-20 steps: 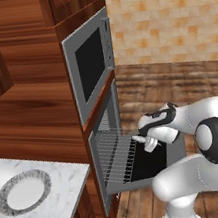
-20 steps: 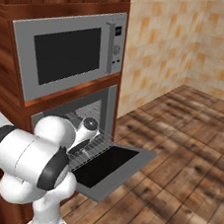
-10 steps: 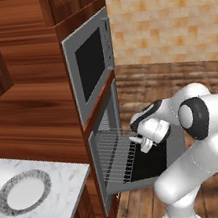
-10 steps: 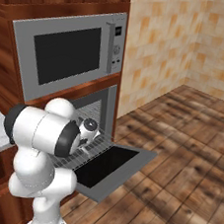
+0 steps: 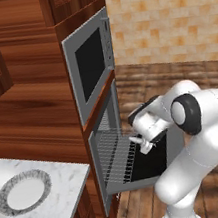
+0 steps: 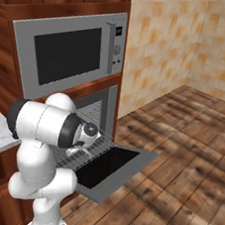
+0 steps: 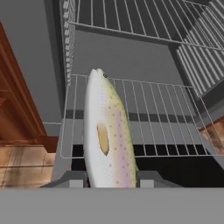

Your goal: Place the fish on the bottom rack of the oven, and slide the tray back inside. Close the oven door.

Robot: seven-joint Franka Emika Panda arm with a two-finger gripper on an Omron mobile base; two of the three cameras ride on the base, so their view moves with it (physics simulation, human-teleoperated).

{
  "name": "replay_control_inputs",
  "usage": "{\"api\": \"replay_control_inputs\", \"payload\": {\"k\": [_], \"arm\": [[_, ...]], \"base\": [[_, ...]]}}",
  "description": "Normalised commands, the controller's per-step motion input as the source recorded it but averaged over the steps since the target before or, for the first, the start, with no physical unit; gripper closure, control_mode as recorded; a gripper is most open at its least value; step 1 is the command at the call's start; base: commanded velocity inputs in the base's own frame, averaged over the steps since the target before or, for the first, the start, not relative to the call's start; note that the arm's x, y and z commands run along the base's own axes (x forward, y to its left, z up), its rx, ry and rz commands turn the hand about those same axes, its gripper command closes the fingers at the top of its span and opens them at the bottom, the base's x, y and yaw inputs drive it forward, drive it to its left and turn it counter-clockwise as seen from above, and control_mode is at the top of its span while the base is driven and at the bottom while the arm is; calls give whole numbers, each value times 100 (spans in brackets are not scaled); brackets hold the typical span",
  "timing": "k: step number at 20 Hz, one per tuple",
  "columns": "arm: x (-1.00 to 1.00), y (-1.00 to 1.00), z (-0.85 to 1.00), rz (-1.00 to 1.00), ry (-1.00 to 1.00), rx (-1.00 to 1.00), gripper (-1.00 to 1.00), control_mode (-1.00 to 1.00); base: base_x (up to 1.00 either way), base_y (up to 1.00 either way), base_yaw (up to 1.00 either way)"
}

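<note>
Gripper [image 7: 109, 179] – pressed on the fish [image 7: 107, 131], one finger [image 7: 72, 178] at each flank, seen from the hand camera. Fish pale, speckled, pink along one side, one yellowish fin; held lengthwise, head pointing away toward the oven cavity, above the rack [image 7: 144, 118].

Rack – silver wire grid, pulled out over the open door [image 6: 109, 171]; fish above its left part in the hand view, touching or not cannot be told. Second grid [image 7: 131, 17] higher and deeper inside the grey cavity.

Door – grey frame, dark glass, lying flat and fully open over the wood floor [image 6: 188, 159].

Arm – white with dark joints, bent low before the oven [image 5: 108, 151]; wrist over the rack's outer end in both base views.

Upper unit [image 6: 66, 54] – grey frame, black window, shut, directly above; small control panel at its right, markings too small to read. No legible brand or label anywhere.

Plate [image 5: 23, 193] – round, white, grey rim, on the marble counter [image 5: 54, 217] left of the oven.

Tiled wall [image 5: 165, 14] beyond.
</note>
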Motion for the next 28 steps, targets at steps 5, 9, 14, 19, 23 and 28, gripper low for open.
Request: {"api": "replay_control_inputs", "payload": {"k": [5,9,14,19,23,28], "arm": [[14,0,-20,0,-6,0,100,-100],[19,0,-26,0,-1,0,100,-100],[18,0,-25,0,0,0,100,-100],[26,0,-20,0,-2,0,100,-100],[42,0,-22,0,-2,0,100,-100],[44,0,-16,0,-1,0,100,-100]], "base": [[0,0,0],[0,0,0],[0,0,0],[0,0,0],[0,0,0],[0,0,0]]}}
